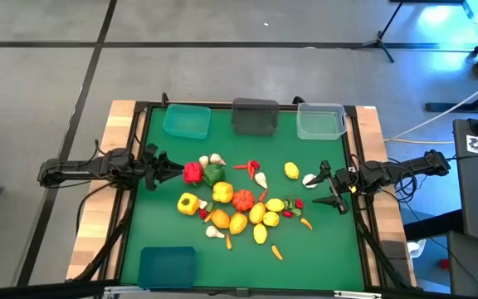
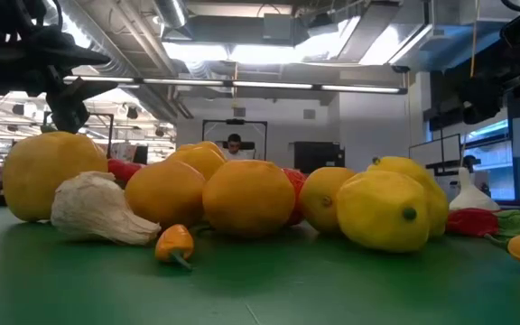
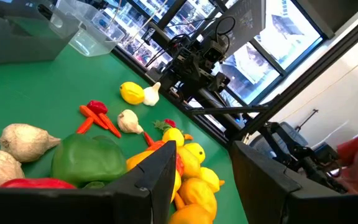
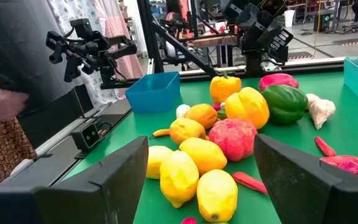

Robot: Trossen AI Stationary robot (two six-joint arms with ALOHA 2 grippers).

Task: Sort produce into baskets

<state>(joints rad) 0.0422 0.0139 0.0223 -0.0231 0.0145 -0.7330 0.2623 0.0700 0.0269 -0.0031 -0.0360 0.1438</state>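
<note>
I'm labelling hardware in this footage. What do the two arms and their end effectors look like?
Both arms are dark, slim and jointed, with black cables looping along them. The left end effector tapers to two dark, pointed fingers. The right end effector has the same dark fingers, which look broad, flat and angular in its wrist view. A small yellow marking is visible on the right wrist.

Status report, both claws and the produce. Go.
Left claw shut, empty, beside red pepper. Right claw open, empty, near garlic bulb. Produce pile unsorted mid-table; teal basket empty. Nothing blocking.
</note>
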